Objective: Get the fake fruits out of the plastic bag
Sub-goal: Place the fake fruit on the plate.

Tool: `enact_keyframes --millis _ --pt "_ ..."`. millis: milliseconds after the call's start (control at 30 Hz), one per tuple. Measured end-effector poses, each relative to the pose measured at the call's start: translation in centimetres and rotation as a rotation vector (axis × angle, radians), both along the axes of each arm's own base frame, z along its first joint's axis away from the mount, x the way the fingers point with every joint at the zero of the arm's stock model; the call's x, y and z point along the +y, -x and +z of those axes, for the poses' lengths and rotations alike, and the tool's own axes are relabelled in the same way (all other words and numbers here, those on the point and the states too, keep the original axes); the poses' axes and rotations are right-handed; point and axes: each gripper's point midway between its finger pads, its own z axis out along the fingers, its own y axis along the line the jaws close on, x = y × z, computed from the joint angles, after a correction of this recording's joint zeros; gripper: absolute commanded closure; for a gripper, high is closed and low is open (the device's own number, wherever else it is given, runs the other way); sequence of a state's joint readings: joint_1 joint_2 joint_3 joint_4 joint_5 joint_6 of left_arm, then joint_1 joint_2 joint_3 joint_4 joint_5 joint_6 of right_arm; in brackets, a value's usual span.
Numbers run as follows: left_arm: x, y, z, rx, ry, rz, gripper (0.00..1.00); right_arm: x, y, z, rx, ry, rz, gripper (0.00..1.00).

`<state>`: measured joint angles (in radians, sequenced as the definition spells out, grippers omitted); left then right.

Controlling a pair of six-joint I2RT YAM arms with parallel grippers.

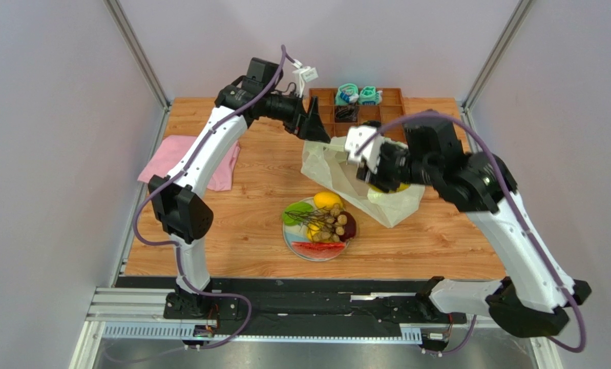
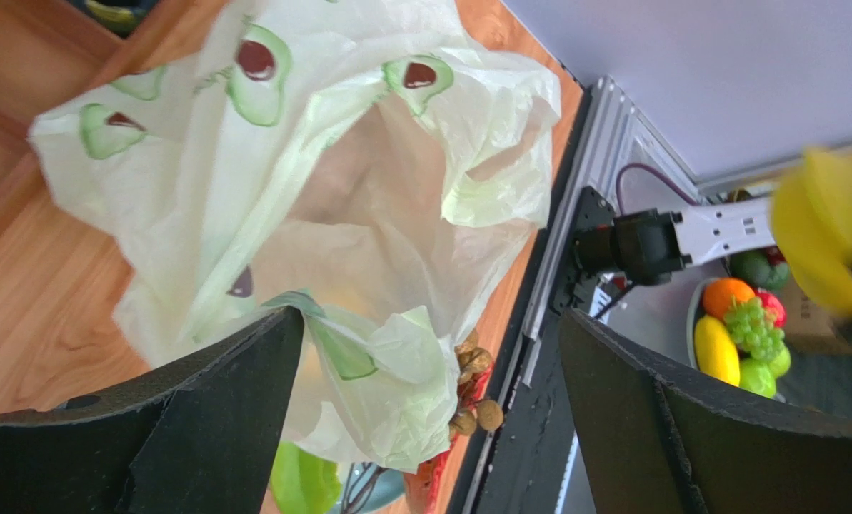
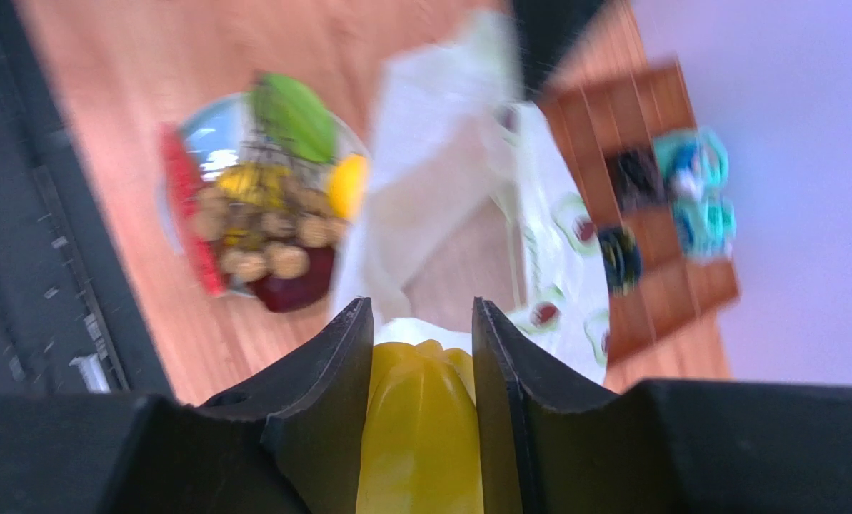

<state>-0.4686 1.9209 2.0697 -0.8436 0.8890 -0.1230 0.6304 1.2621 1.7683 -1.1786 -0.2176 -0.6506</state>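
The pale green plastic bag [image 1: 339, 173] with avocado prints lies crumpled behind the plate [image 1: 289, 238]. My left gripper [image 1: 314, 127] is at its far upper edge. In the left wrist view the jaws [image 2: 430, 316] stand wide apart, with the bag [image 2: 323, 193] draped against one finger. My right gripper [image 1: 376, 178] is over the bag's right side, shut on a ribbed yellow fruit [image 3: 419, 428], also showing in the top view [image 1: 399, 187]. The plate holds a yellow pear [image 1: 327, 201], a green piece [image 1: 295, 213], a dark red round fruit [image 1: 349, 226], a red slice [image 1: 316, 247] and a brown cluster [image 1: 330, 223].
A brown wooden tray [image 1: 393, 104] with teal and black items stands at the back behind the bag. A pink folded cloth [image 1: 189, 157] lies at the left. The left wrist view shows a dish of other fruits [image 2: 741, 332] beyond the table's front rail.
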Motion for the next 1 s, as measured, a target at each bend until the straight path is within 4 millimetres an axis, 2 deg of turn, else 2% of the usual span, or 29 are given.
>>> enact_keyframes --millis 100,167,233,300,333,367,433,500,600,733,867,1000 --pt "1.8 -1.5 0.8 -0.022 0.000 0.062 0.02 2.5 5.8 0.6 -0.043 0.018 0.246 0.99" --pt "3.5 -2.0 1.9 -0.058 -0.009 0.115 0.02 3.6 7.3 -0.3 -0.045 0.060 0.344 1.00" --pt "5.3 -2.0 3.3 -0.110 -0.017 0.165 0.02 5.3 7.5 -2.1 -0.018 0.124 0.428 1.00" --pt "7.8 -0.8 4.7 -0.158 -0.030 0.221 0.02 8.1 7.2 -4.4 0.026 0.186 0.509 1.00" --pt "9.3 0.2 5.7 -0.200 -0.035 0.253 0.02 10.2 6.9 -6.2 0.062 0.227 0.551 1.00" --pt "10.4 1.4 6.3 -0.221 -0.038 0.273 0.01 11.5 6.7 -7.2 0.082 0.243 0.574 1.00" --pt "12.6 4.3 8.1 -0.290 -0.036 0.319 0.01 15.4 6.4 -10.9 0.152 0.294 0.634 1.00" --pt "14.6 6.9 9.4 -0.350 -0.029 0.361 0.01 18.2 6.7 -14.1 0.226 0.330 0.679 1.00" --pt "17.0 10.2 10.5 -0.426 -0.023 0.420 0.01 21.6 7.7 -16.7 0.301 0.328 0.715 1.00" --pt "19.5 12.5 11.0 -0.487 -0.033 0.509 0.01 23.9 9.6 -17.5 0.369 0.269 0.724 1.00" --pt "20.9 12.9 10.8 -0.487 -0.031 0.567 0.01 25.8 10.9 -17.0 0.410 0.187 0.732 1.00" --pt "21.7 12.4 9.8 -0.436 -0.021 0.604 0.01 27.7 10.8 -18.2 0.451 0.129 0.729 1.00"
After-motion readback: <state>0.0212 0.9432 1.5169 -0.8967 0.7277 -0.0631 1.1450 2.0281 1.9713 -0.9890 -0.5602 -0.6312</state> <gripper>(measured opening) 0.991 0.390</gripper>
